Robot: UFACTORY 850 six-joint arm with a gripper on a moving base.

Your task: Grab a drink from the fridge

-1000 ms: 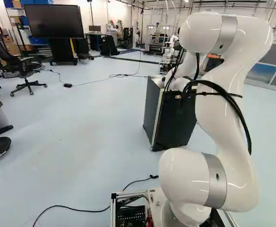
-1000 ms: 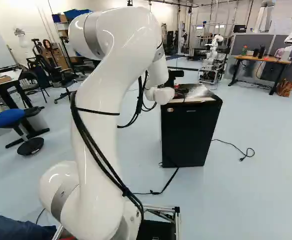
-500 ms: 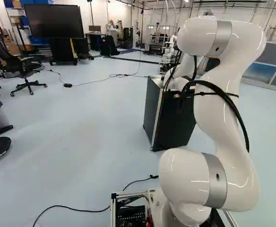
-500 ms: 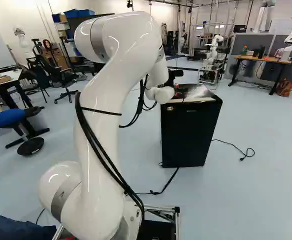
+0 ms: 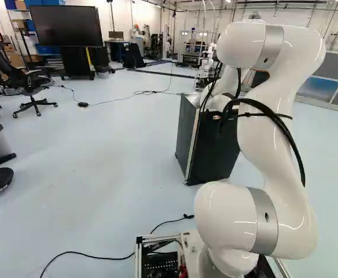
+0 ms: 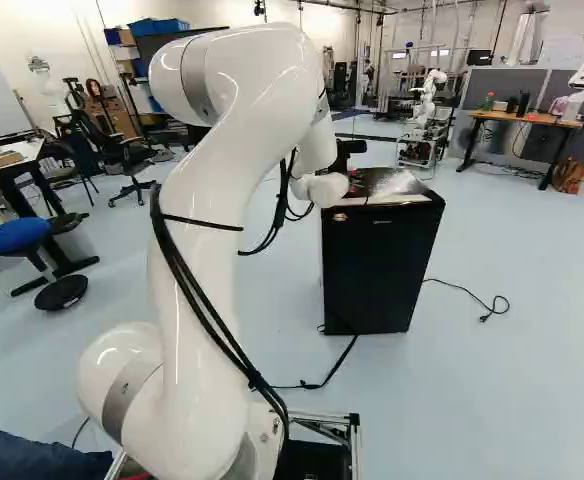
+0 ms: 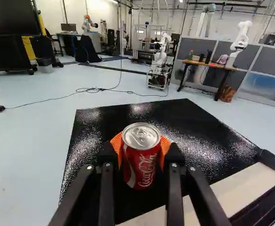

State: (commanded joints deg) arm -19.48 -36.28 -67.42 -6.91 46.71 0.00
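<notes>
Arm point(image 6: 207, 170) leans slightly more to the far side than a second ago, its hand point(image 6: 355, 181) clamped on a red can point(image 7: 141, 162) at the black fridge point(image 6: 380, 275).

the base views look ahead and slightly down from behind the arm point(image 5: 267, 139), one from its left, one from its right, sharing it and the black fridge point(image 6: 377, 280); the wrist view looks from close above the fridge's top, out across the room.

One red can point(image 7: 141, 162), one black fridge point(image 6: 377, 270), two orange pads point(image 7: 116, 145), one large screen point(image 5: 65, 26), one blue stool point(image 6: 17, 235).
</notes>
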